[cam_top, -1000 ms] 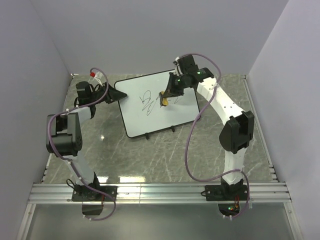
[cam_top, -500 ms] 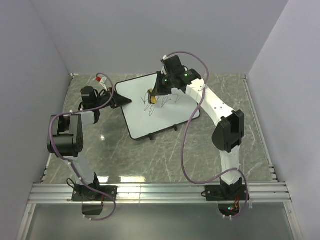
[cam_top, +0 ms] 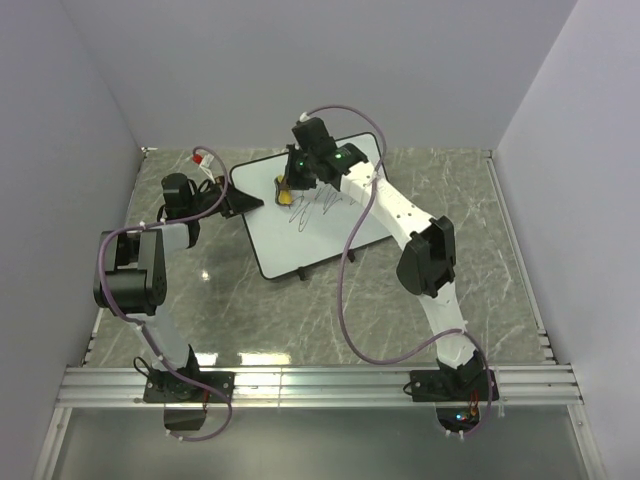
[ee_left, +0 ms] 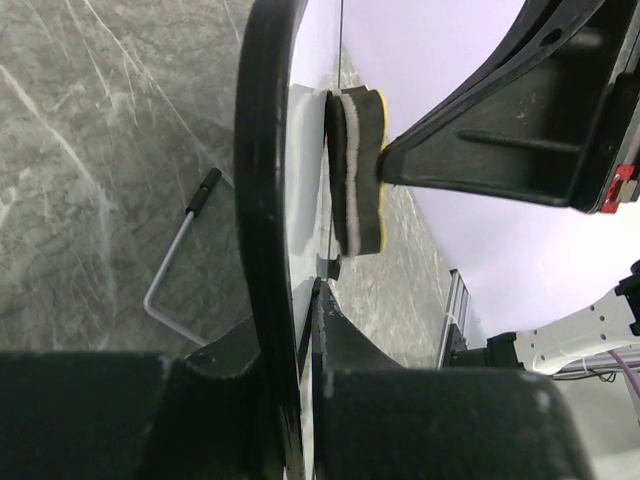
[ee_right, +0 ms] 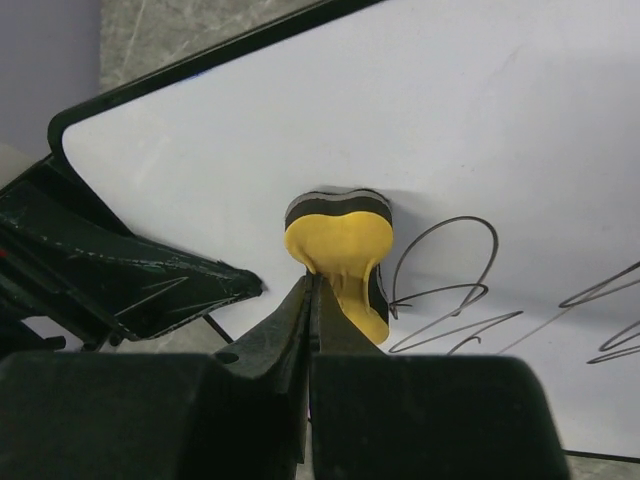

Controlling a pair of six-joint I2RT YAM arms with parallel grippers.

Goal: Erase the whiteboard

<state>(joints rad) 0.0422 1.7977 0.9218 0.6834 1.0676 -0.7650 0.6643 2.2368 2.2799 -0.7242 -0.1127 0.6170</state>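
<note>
on the grey marbled table (cam_top: 300,310), toward the far side and turned askew: the whiteboard (cam_top: 330,225), white face up, thin black rim all round, two small black feet (cam_top: 297,271) at the near edge. hard to tell from above whether lying quite flat or tipped up a little on the left.

pinched at the left rim, close to the far-left corner, by the left claw (cam_top: 250,201). closed tight on the black edge (in the left wrist view, a dark finger (ee_left: 225,380) on either side of the rim (ee_left: 262,200), nothing else between them).

gripped in the right claw (cam_top: 288,186), arm stretched far across from the right side: a yellow eraser (cam_top: 283,195) with a dark felt face. squeezed into a heart shape between the shut tips in the right wrist view (ee_right: 312,300). pressed felt-first against the white surface in the far-left part of the board, just beside the tip of the left claw (ee_right: 150,285) and apart from it. seen edge-on from the left wrist: felt layer against the board, yellow back (ee_left: 372,170) toward the right claw (ee_left: 500,140).

just right of the eraser (ee_right: 340,245), black pen scribbles (cam_top: 318,207) across the middle of the board; nearest loop (ee_right: 450,265) right up against the eraser's edge. clean white above and left of the eraser.

beyond the rim in the left wrist view, a bent wire leg (ee_left: 170,270) with a black tip, over the table.
</note>
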